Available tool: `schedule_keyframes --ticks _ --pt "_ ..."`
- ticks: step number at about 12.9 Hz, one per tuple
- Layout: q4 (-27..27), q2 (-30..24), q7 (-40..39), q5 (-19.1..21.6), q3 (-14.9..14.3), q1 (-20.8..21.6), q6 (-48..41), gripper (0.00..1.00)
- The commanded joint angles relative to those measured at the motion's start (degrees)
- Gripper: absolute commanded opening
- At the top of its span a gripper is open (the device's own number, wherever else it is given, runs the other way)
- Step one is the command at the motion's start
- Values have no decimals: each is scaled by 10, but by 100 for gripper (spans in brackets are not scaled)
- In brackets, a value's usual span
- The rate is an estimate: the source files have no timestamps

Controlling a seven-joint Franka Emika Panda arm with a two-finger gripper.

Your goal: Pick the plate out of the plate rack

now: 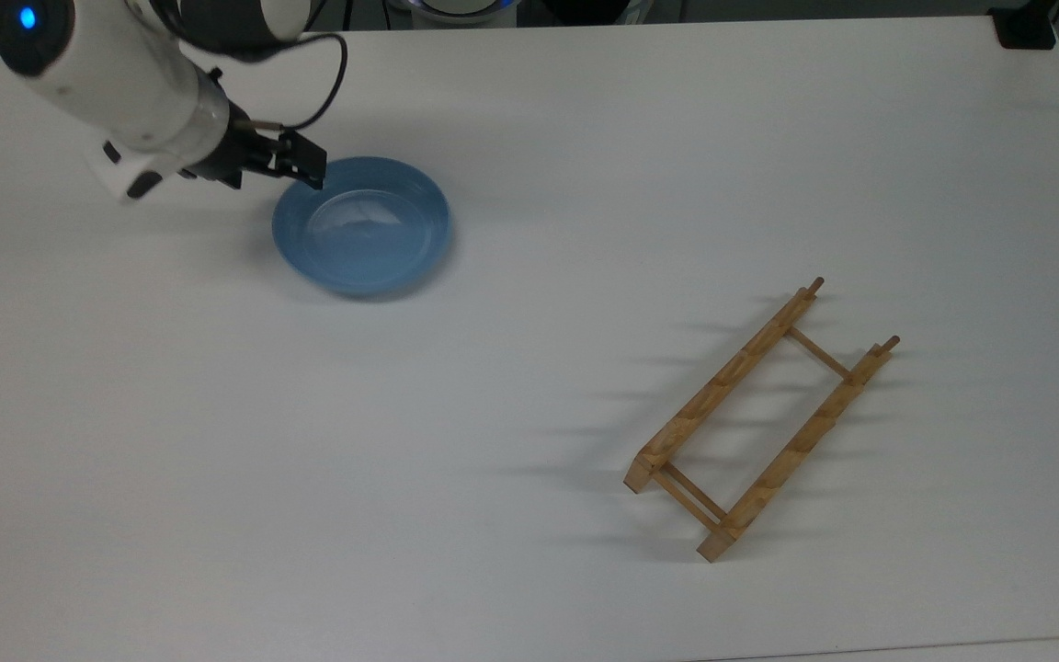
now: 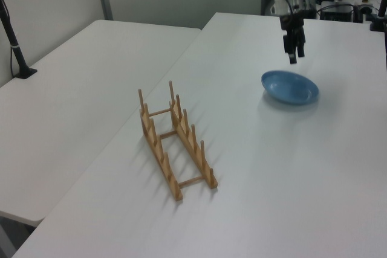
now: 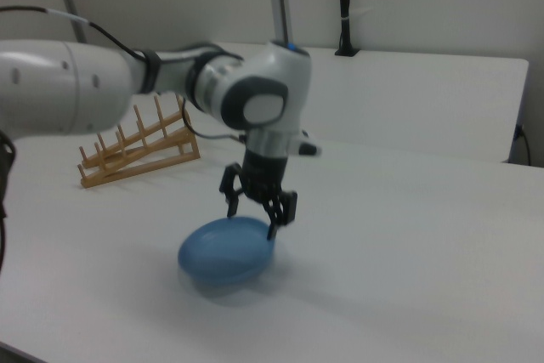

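Nearest in the top view, the plate rack point(image 1: 762, 421) stands with no plate in it toward the table's point(image 1: 529, 570) near right corner, its upright pegs in rows along both rails. Well apart from it, the plate point(image 1: 362, 224) sits on the white tabletop toward the far left corner, face up and a little motion-blurred. Just beyond the plate's far-left rim hangs the gripper point(image 1: 301, 161), above the plate; in the right view its two fingers point(image 3: 274, 218) are spread apart and empty, clear of the rim.
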Motion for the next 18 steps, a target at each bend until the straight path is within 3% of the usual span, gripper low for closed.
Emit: schedule_keyframes --ticks 1,4,9,12,15,18 --pt "7 -91 19 1 4 9 -46 100" --pt "20 -166 24 5 4 26 -87 100" --pt "49 -216 174 0 4 82 -117 100" --pt "49 -219 204 -5 2 117 -107 100" --pt "43 -210 164 -31 4 122 -7 100" --pt "40 -204 164 -50 4 122 30 100"
